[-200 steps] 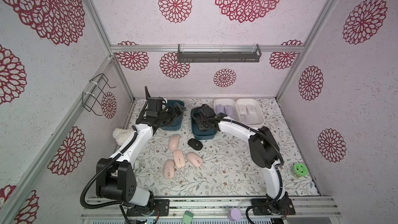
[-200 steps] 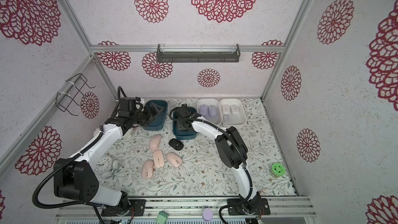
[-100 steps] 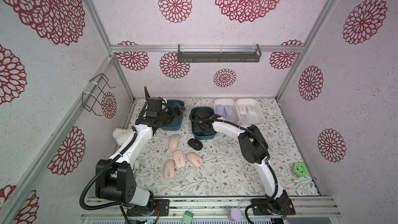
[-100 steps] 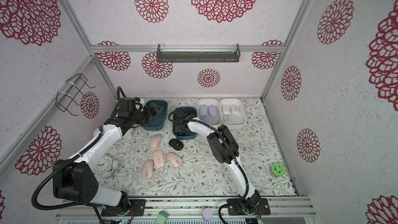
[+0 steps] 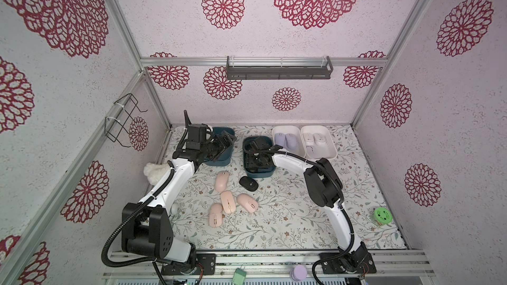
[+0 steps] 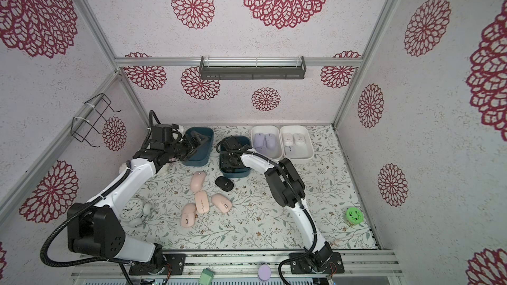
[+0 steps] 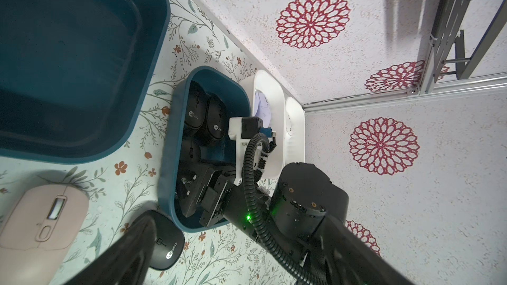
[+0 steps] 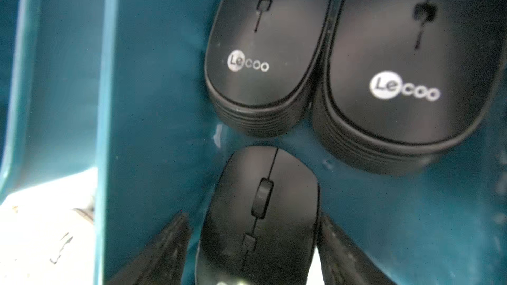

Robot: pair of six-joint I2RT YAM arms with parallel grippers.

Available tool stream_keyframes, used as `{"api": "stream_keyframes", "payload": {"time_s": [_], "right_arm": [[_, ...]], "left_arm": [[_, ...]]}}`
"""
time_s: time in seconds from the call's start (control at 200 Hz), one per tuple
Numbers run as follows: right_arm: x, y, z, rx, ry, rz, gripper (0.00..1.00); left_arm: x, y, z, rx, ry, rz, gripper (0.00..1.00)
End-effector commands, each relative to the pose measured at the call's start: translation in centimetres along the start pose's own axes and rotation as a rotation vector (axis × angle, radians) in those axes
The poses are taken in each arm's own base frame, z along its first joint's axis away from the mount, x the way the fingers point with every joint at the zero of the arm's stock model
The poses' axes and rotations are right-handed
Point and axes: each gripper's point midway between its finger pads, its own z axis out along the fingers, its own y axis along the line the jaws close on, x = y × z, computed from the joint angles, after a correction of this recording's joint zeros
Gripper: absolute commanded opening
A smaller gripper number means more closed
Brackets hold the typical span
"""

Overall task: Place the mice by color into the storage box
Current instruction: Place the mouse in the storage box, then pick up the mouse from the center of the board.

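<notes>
My right gripper [image 8: 252,216] reaches into the teal storage box [image 5: 258,175] and stands open. Its fingers flank a black mouse [image 8: 260,215] lying on the box floor, with a gap showing on each side. Two more black mice [image 8: 263,50] lie side by side beyond it. Another black mouse [image 5: 248,183] rests on the table in front of that box. Several peach-pink mice [image 5: 227,201] lie clustered nearby. My left gripper [image 5: 229,141] hovers open and holding nothing over the rim of a second teal box [image 5: 219,161], which is empty.
Two white boxes at the back right hold lavender mice [image 5: 285,139] and white mice [image 5: 318,138]. A fluffy white plush [image 5: 155,172] lies by the left arm. An alarm clock [image 6: 131,209] stands front left. A green-lidded jar [image 5: 381,215] stands front right.
The right gripper's jaws have widened off the black mouse inside the teal box, and the right arm's elbow has folded leftward. The left arm has barely moved.
</notes>
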Motion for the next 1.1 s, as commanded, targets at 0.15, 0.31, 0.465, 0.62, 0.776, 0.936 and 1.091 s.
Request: {"api": "stream_keyframes", "payload": {"time_s": [0.15, 0.31, 0.465, 0.62, 0.776, 0.936, 1.091], "right_arm": [[-3.4, 3.5, -5.6, -0.202, -0.085, 0.057, 0.74], [-4.5, 3.2, -7.7, -0.168, -0.14, 0.003, 0.72], [-4.4, 2.6, -10.9, -0.108, -0.204, -0.081, 0.7], [-1.3, 1.1, -12.6, -0.028, -0.225, -0.175, 0.68], [1.5, -1.3, -14.5, 0.063, -0.241, -0.23, 0.68], [4.4, -3.1, -15.4, 0.085, -0.244, -0.265, 0.68], [6.3, -4.3, -15.4, 0.09, -0.242, -0.287, 0.69]], "left_arm": [[0.0, -0.2, 0.3, 0.022, 0.004, -0.006, 0.97], [-0.1, -0.3, 0.2, 0.024, 0.001, -0.003, 0.97], [-0.1, -0.3, 0.1, 0.022, 0.0, -0.001, 0.97], [-0.1, -0.5, 0.0, 0.031, 0.003, -0.002, 0.97], [-0.1, -1.4, -0.4, 0.059, 0.001, 0.005, 0.97], [-0.5, -1.3, -0.8, 0.045, -0.016, 0.026, 0.97], [-1.6, -0.5, -1.3, 0.011, -0.059, 0.047, 0.97]]}}
